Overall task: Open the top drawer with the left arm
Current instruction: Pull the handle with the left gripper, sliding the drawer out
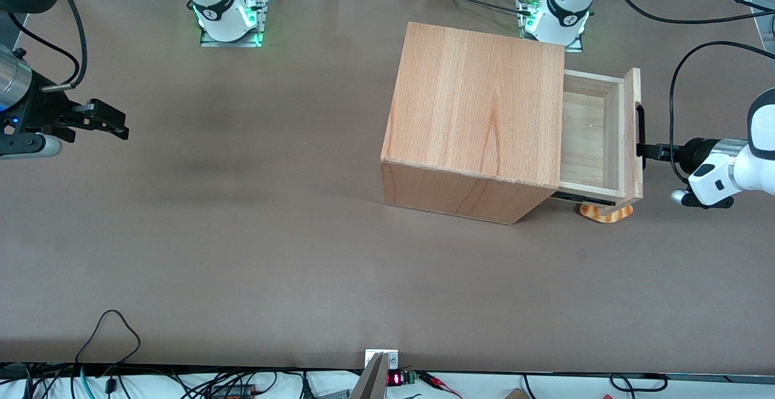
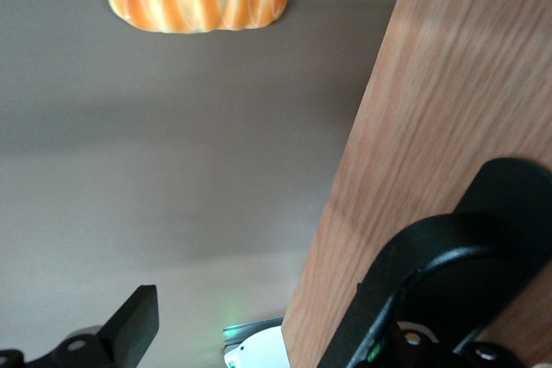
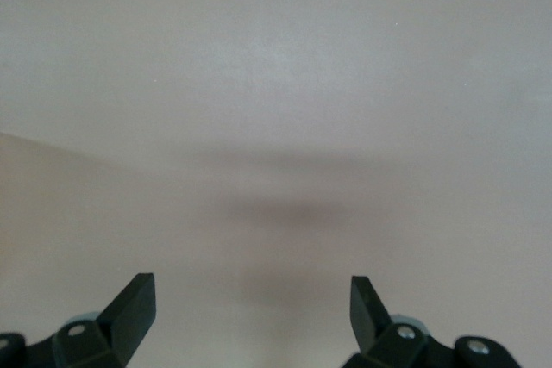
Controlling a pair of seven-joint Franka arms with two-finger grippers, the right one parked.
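1. My claw [image 1: 643, 151] is at the black handle [image 1: 640, 129] of the top drawer [image 1: 590, 138], on the working arm's end of the tabletop [image 1: 242, 235]. In the wrist view one finger [image 2: 129, 329] stands free over the tabletop and the other is close to the handle [image 2: 483, 247], so the claw looks rather wide. I judge it is hooked on the bar, not clamped.
2. The drawer is already pulled partly out of the cabinet [image 1: 475, 123], and its pale inside is visible. More travel seems possible.
3. First risk: with such a loose hold, the finger can slip off the handle if I pull at an angle.
4. Second risk: if the pull is not along the rails, the drawer can jam, or the whole cabinet can slide on the tabletop.
5. Third risk: a croissant [image 1: 606, 212] lies on the tabletop under the drawer front. If my claw drops lower, it can hit it.
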